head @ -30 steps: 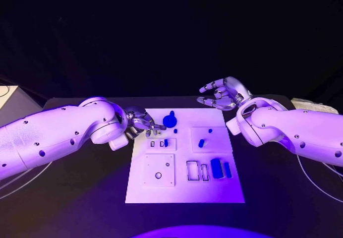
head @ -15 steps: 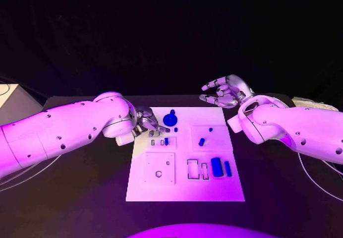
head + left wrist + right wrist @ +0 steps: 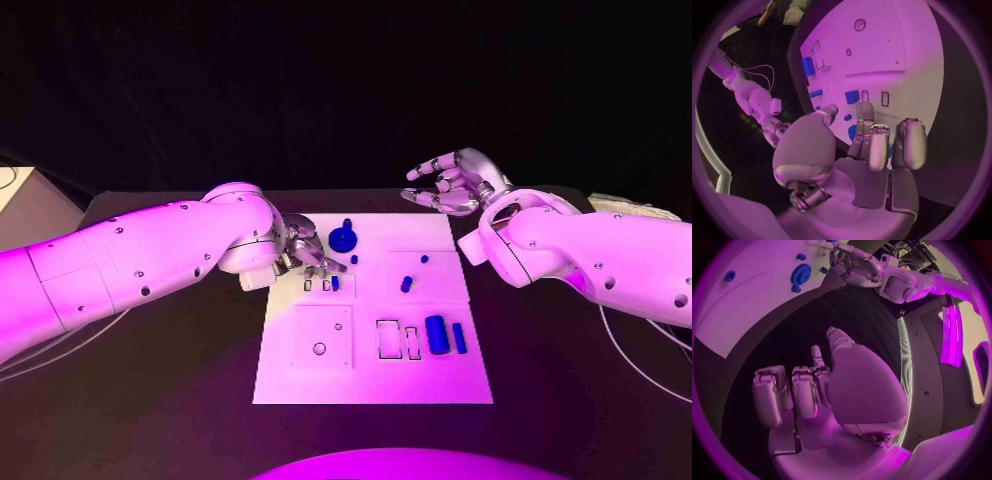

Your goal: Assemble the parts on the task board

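The white task board [image 3: 372, 375] lies mid-table. On it sit a round blue part [image 3: 343, 239] at the far end, a small blue piece [image 3: 335, 283] standing in the left slots, another [image 3: 407, 284] in the middle, and a blue block [image 3: 437, 334] with a slim blue bar [image 3: 459, 338] at the right. My left hand [image 3: 307, 250] hovers over the board's far-left part, next to the round part, fingers [image 3: 872, 145] bent and apart with nothing in them. My right hand [image 3: 454, 185] is raised beyond the far-right corner, fingers loosely curled and apart, empty [image 3: 817, 390].
A square panel with a small hole [image 3: 319, 348] and empty rectangular slots [image 3: 389, 340] take up the board's near half. A white object [image 3: 623, 208] lies at the table's far right, and a pale box [image 3: 20, 200] stands past the left edge.
My left arm has swung forward and its hand has shifted slightly toward the round blue part. The right hand has stayed about where it was. The parts on the board have not moved.
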